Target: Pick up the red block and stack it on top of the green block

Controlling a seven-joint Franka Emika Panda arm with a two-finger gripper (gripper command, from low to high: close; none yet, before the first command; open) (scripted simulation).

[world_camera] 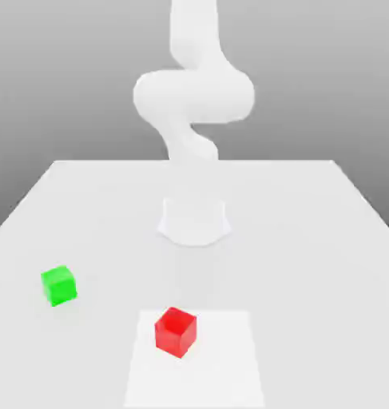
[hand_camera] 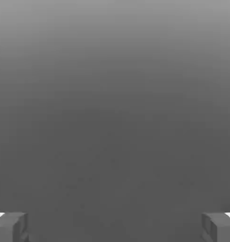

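- Nearest the exterior camera, the red block (world_camera: 176,331) sat on a paler square patch (world_camera: 229,375) of the white table (world_camera: 309,240), one corner turned toward the lens so its faces ran diagonal to the table's front edge.
- The green block (world_camera: 59,285) rested a little farther back and well off to the exterior view's left, apart from the red cube, with bare tabletop between the two.
- Beyond both cubes, the arm's round base (world_camera: 194,224) stood at mid-table, almost straight behind the red block as that camera saw it; the white arm (world_camera: 193,96) coiled upward from there and out past the top of the picture.
- In the hand view, the gripper (hand_camera: 115,228) was spread wide, one grey fingertip (hand_camera: 10,227) at each lower corner and nothing but blank grey background between them; it held nothing.
- The relation that mattered: the red block lay on the table far below the raised hand and on the camera side of the base, so the next move looked like a reach out and down toward it.
- As a judgement, the cube's diagonal set suggested the wrist would need turning so the jaws met two flat faces rather than corners.
- The stack had not begun; both cubes stood untouched.
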